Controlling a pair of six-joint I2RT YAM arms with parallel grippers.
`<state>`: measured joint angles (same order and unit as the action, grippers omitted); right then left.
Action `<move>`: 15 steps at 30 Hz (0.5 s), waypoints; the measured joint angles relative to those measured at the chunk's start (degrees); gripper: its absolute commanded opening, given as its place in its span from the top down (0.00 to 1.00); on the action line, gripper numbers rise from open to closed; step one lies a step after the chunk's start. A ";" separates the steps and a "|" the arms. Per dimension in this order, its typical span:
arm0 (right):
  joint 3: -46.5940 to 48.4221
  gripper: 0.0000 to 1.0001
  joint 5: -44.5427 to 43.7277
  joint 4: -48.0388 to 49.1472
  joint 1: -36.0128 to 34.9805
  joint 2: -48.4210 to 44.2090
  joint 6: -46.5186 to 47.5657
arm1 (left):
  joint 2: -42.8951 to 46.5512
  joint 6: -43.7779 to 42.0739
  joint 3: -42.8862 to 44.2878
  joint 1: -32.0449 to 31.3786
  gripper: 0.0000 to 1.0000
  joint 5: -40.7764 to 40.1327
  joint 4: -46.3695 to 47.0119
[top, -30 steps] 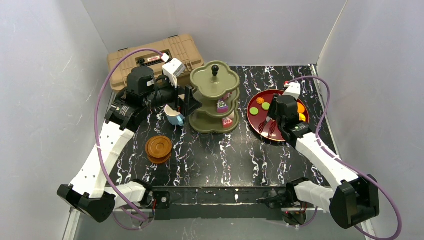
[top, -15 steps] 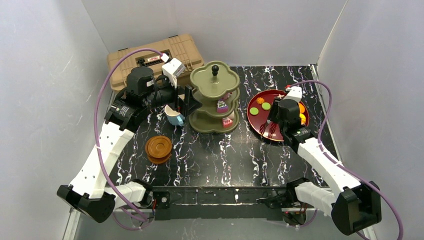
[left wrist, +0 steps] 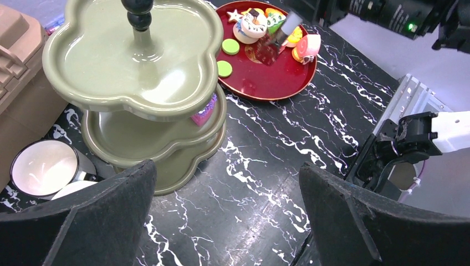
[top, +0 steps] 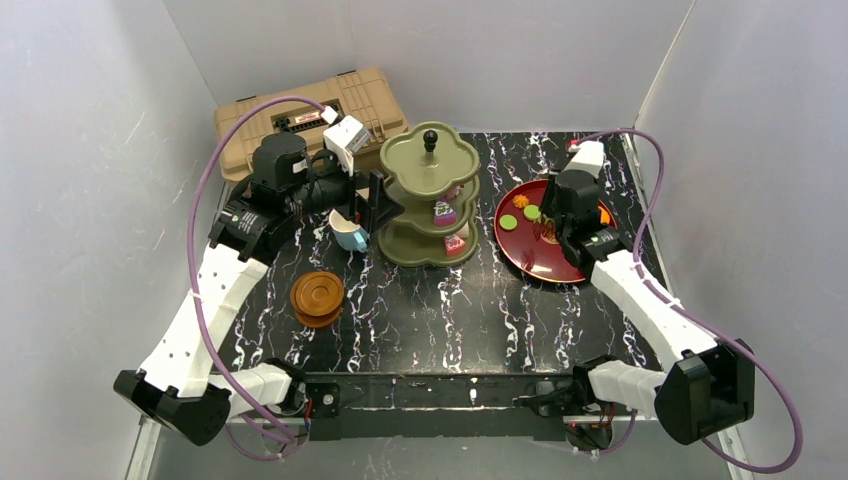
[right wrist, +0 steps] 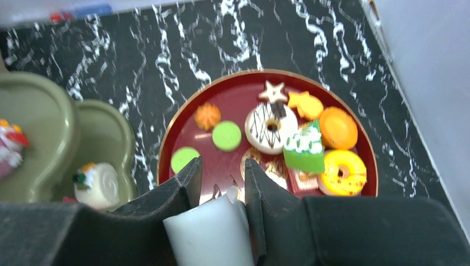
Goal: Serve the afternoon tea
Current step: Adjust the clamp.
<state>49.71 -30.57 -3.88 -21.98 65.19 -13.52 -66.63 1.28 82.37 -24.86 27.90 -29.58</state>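
1. Clock read from the overhead view, 12 o'clock at the far wall. The olive stand (top: 430, 195) sits at mid-counter, slightly toward 12.
2. Done so far: only a few pieces are on it. A purple-topped cake (top: 443, 212) is on the middle tier and a red-and-white cake (top: 457, 243) on the lowest. The top tier is bare.
3. Most treats lie on the red tray (right wrist: 166, 138) at the stand's 3 o'clock, among them a white donut (right wrist: 270, 127), a yellow donut (right wrist: 339, 173) and green discs (right wrist: 227, 136).
4. The right end effector (right wrist: 221, 169) hovers over the tray's near rim and seems pinched on a pale tool (right wrist: 208, 233). I cannot tell what kind.
5. The left end effector (top: 372, 205) is spread wide and empty, just beside the stand at its 9 o'clock.
6. The mugs (top: 347, 230) stand on the counter at the stand's 8 o'clock. The saucers (top: 317, 298) are stacked nearby at 7 o'clock, with no mug on them.
7. Judgement: early-to-middle stage. The rest of the treats and the cup-and-saucer pairing remain.
8. The counter (top: 440, 310) is black with white veining. Pale grey walls (top: 90, 150) close 3 sides. A tan toolbox (top: 310, 115) sits at 11 o'clock.
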 measured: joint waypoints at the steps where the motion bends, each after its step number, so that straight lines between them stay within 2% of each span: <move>1: 1.38 0.72 -0.09 0.28 0.11 0.57 0.20 | 0.00 0.00 0.00 0.00 0.04 0.07 0.00; 5: 5.68 0.72 0.68 0.74 0.39 1.70 -0.76 | 0.00 -0.24 -0.13 -0.28 0.08 1.62 0.92; 8: 7.52 0.72 2.93 -0.02 0.50 1.51 -3.15 | -0.04 -1.66 -0.96 -2.93 0.08 1.29 2.99; 15: 12.26 0.72 11.50 -8.79 0.52 -1.33 -9.16 | -6.12 -8.15 -2.12 -20.35 0.09 -4.76 9.33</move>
<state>61.98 -19.07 -12.67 -21.45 63.86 -22.68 -72.75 -6.87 80.25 -45.21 23.14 -20.25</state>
